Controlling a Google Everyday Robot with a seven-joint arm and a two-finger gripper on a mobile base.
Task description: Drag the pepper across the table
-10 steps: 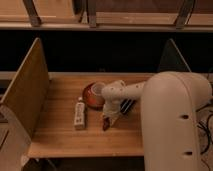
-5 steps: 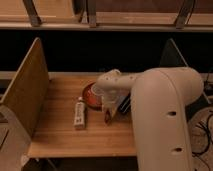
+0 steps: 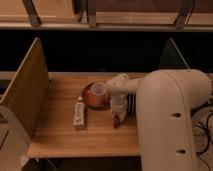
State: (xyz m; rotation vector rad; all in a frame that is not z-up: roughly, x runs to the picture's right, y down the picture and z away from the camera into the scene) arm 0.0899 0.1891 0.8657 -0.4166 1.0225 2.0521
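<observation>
The pepper (image 3: 116,120) is a small dark red-brown piece held in my gripper's fingers just over the light wooden table (image 3: 65,137), right of centre. My gripper (image 3: 118,111) points down directly over it, at the end of the white wrist, and holds its top end. The gripper's body hides part of the pepper. My large white arm (image 3: 170,120) fills the right side of the view and covers that part of the tabletop.
A round orange-red dish (image 3: 91,100) holding a white cup (image 3: 98,89) sits just left of and behind the gripper. A white oblong tube (image 3: 79,114) lies further left. Upright wooden panels stand at the left end (image 3: 27,95) and the right end (image 3: 172,55).
The gripper and the pepper beneath it have shifted to the right across the table, away from the white tube. The arm still covers much of the right side.
</observation>
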